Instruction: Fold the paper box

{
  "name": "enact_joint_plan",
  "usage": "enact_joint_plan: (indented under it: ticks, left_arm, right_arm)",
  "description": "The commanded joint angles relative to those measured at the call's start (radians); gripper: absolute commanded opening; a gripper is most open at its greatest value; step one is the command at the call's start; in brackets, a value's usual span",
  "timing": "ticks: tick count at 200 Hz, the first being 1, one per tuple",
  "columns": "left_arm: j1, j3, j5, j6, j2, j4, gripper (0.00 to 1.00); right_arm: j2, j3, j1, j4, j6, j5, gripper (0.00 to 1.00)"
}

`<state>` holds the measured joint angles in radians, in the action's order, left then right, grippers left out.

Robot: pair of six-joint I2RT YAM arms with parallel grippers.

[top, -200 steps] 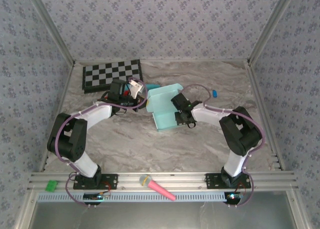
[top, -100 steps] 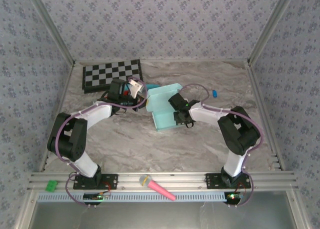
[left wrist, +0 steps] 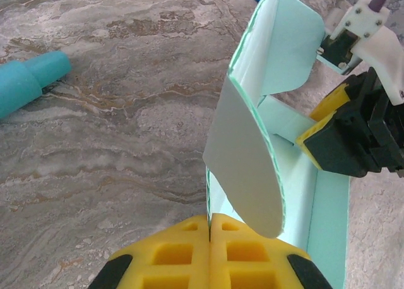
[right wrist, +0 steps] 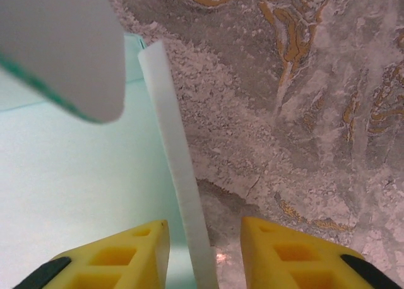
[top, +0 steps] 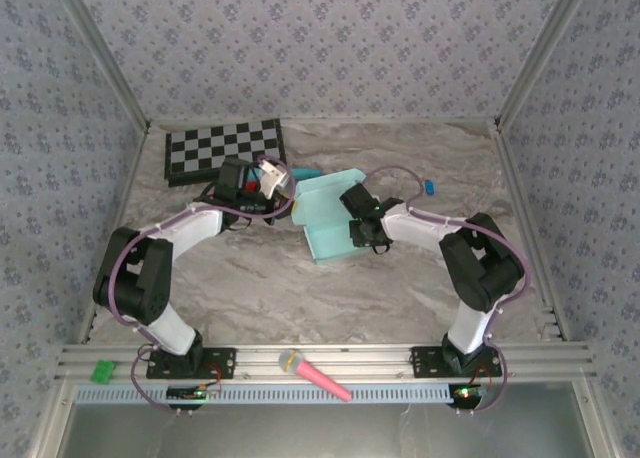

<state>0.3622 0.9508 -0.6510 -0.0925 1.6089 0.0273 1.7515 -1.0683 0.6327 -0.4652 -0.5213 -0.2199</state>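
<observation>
Marble tabletop carries the paper box at centre, where my left gripper stays pinched on an upright flap while my right gripper has just spread its jaws, now loosely straddling the side wall, so I judge that fold released.

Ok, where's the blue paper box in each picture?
Top external: the paper box sits mid-table, nearer than the checkerboard and to its right.
Left wrist: its upright flap stands in the right half, with its edge pinched by the left gripper.
Right wrist: its pale floor lies on the left, and one wall runs between the open fingers of the right gripper.
Shared landmark: the marbled tabletop beneath it.
</observation>
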Motion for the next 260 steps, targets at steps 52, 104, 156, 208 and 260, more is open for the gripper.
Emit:
enact_joint_plan:
  ticks: [52,104,156,208,260]
  left_arm:
    - [0.014,0.006,-0.047,-0.061,-0.034,-0.045,0.00]
    - [0.014,0.006,-0.048,-0.057,-0.030,-0.045,0.00]
    - [0.014,0.016,-0.046,-0.052,-0.024,-0.050,0.00]
    - [0.014,0.016,-0.049,-0.050,-0.024,-0.046,0.00]
    - [0.012,0.022,-0.034,-0.041,-0.029,-0.041,0.00]
  right_arm:
    - [-0.063,0.015,-0.043,0.087,-0.001,0.081,0.45]
    - [-0.023,0.000,-0.067,0.133,0.013,0.098,0.42]
    - [0.024,-0.015,-0.061,0.114,0.027,0.052,0.36]
    - [0.044,-0.015,-0.052,0.078,0.036,-0.007,0.31]
    - [0.063,-0.021,-0.026,0.048,0.053,-0.070,0.24]
